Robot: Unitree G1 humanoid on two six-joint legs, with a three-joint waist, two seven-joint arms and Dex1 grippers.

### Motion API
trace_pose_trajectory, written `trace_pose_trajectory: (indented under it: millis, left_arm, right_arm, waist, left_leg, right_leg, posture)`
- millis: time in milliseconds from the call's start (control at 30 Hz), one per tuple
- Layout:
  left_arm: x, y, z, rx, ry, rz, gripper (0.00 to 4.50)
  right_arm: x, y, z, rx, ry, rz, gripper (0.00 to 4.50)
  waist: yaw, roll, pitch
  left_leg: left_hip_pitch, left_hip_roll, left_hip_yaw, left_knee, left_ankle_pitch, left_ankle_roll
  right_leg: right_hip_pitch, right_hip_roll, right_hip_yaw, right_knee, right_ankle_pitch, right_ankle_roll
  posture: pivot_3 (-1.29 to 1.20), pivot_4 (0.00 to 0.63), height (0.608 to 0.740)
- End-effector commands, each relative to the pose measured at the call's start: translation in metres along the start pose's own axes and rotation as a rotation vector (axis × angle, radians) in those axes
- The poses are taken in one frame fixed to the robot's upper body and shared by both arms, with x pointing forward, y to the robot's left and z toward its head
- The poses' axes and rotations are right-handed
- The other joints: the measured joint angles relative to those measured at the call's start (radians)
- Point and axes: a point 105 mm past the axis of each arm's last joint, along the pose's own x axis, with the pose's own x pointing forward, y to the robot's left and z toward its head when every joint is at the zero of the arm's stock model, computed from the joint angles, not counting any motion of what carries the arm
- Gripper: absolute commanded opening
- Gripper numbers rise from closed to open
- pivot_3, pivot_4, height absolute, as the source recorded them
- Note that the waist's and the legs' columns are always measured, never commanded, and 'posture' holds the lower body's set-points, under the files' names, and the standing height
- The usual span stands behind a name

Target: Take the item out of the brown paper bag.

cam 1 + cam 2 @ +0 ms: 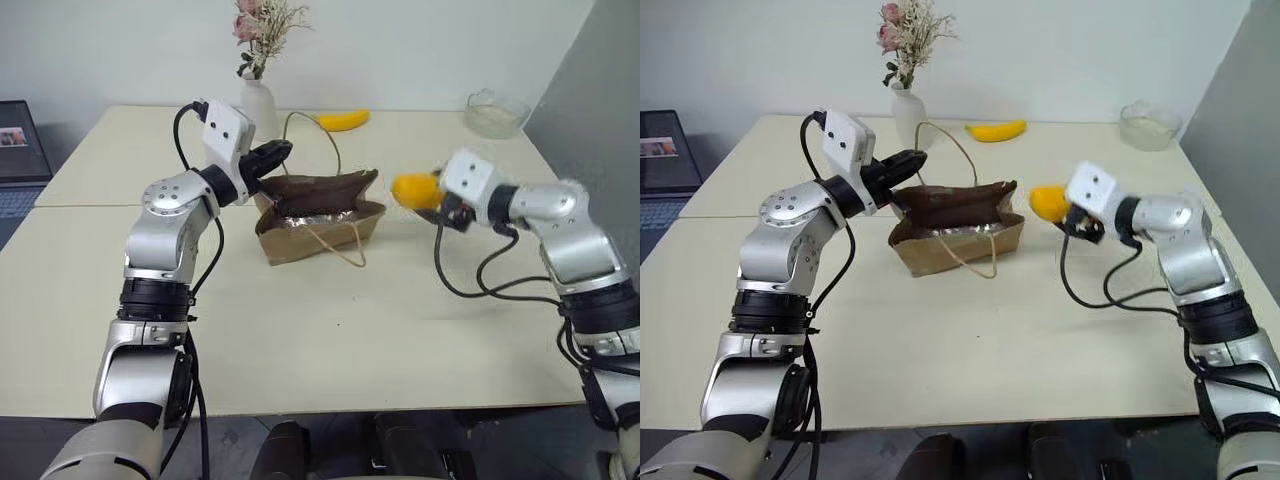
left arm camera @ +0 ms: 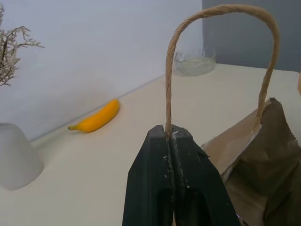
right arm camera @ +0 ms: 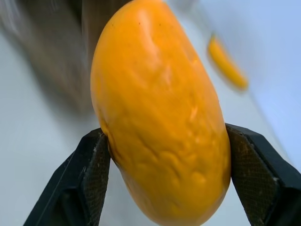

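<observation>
The brown paper bag (image 1: 320, 215) lies on the table with its mouth open and a foil-like lining showing. My left gripper (image 1: 277, 152) is shut on one cord handle (image 2: 216, 19) of the bag, holding that loop up above the bag's rim. The item (image 1: 415, 190), a plump yellow-orange fruit, hangs in the air to the right of the bag, outside it. My right gripper (image 1: 425, 195) is shut on the item, one finger (image 3: 89, 174) pressed against each side. The bag's second handle (image 1: 340, 245) droops over the bag's front onto the table.
A banana (image 1: 344, 121) lies near the table's far edge. A white vase (image 1: 258, 105) with dried flowers stands behind the bag. At the far right corner sits a glass bowl (image 1: 496, 113). A laptop (image 1: 15, 150) is at the left, off the table (image 1: 350, 340).
</observation>
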Motion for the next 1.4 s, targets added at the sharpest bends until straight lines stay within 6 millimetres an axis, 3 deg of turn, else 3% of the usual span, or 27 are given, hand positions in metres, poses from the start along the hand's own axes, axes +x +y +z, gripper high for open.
trace_pose_trajectory:
  millis: [33,333,467,600,700,933,1000,1133,1300,1400]
  left_arm:
    - [0.004,-0.004,0.015,0.042,-0.050,-0.025,0.00]
    - [0.004,-0.003,0.011,0.038,-0.043,-0.023,0.00]
    - [0.005,0.001,0.007,0.035,-0.032,-0.013,0.00]
    - [0.011,0.007,0.003,0.045,-0.015,-0.015,0.00]
    - [0.017,0.012,0.004,0.068,-0.012,-0.021,0.00]
    - [0.019,0.014,0.003,0.094,0.014,-0.094,0.00]
    - [0.013,0.015,-0.002,0.099,0.043,-0.116,0.57]
    - [-0.004,0.022,-0.005,0.103,0.071,-0.106,1.79]
    - [-0.032,0.032,0.014,0.132,0.021,-0.018,3.35]
    - [-0.051,0.033,0.026,0.154,-0.006,0.064,3.35]
  right_arm:
    - [0.001,0.010,-0.019,-0.052,0.053,0.011,3.22]
    - [0.000,0.033,-0.052,-0.035,0.170,0.115,3.22]
    - [-0.004,0.034,-0.049,-0.006,0.147,0.125,4.48]
    - [-0.012,0.031,-0.039,0.022,0.101,0.101,4.48]
    - [-0.021,0.038,-0.021,0.094,0.013,0.120,4.48]
    - [-0.035,0.057,0.056,0.330,-0.335,0.103,4.48]
    - [-0.033,0.062,0.069,0.389,-0.384,0.093,4.50]
    - [-0.026,0.071,0.071,0.411,-0.375,0.089,4.50]
    - [-0.019,0.068,0.070,0.466,-0.376,0.033,4.50]
    - [-0.018,0.067,0.069,0.496,-0.384,-0.003,4.50]
  waist:
    - [0.000,0.000,0.000]
    - [-0.003,0.001,0.001]
    - [-0.002,0.001,0.001]
    - [-0.001,0.001,0.001]
    - [0.001,0.001,0.001]
    - [-0.004,0.001,0.001]
    - [-0.006,0.001,0.001]
    - [-0.003,0.001,0.001]
    - [-0.004,0.001,0.001]
    - [-0.003,0.001,0.001]
  left_leg:
    - [0.000,0.000,0.000,0.000,0.000,0.000]
    - [0.000,0.001,-0.001,0.001,0.000,0.000]
    - [0.000,0.000,0.000,0.001,0.000,0.000]
    - [0.000,0.000,-0.001,0.001,0.000,0.000]
    - [-0.001,0.000,-0.001,0.001,0.000,0.000]
    - [0.000,0.001,-0.001,0.001,0.000,0.000]
    - [0.000,0.001,-0.001,0.001,0.000,0.000]
    - [0.000,0.001,-0.002,0.001,0.000,0.000]
    - [0.000,0.001,-0.001,0.001,0.000,0.000]
    - [-0.001,0.001,-0.003,0.001,0.000,0.000]
  right_leg:
    - [0.000,0.000,0.000,0.000,0.000,0.000]
    - [-0.001,0.001,0.000,0.001,-0.002,0.003]
    - [-0.001,0.001,0.000,0.001,-0.002,0.003]
    - [-0.001,0.001,0.000,0.001,-0.001,0.003]
    - [-0.001,0.001,-0.001,0.001,-0.001,0.003]
    - [-0.001,0.001,-0.001,0.002,-0.002,0.003]
    - [-0.001,0.002,-0.001,0.002,-0.002,0.004]
    - [-0.001,0.002,-0.002,0.003,-0.002,0.003]
    - [-0.001,0.001,-0.001,0.002,-0.002,0.003]
    - [-0.001,0.001,0.000,0.003,-0.001,0.002]
  posture:
    - [0.00,0.150,0.740]
    - [0.00,0.150,0.740]
    - [0.00,0.150,0.740]
    - [0.00,0.150,0.740]
    - [0.00,0.150,0.740]
    - [0.00,0.150,0.740]
    - [0.00,0.150,0.740]
    - [0.00,0.150,0.740]
    - [0.00,0.150,0.740]
    - [0.00,0.150,0.740]
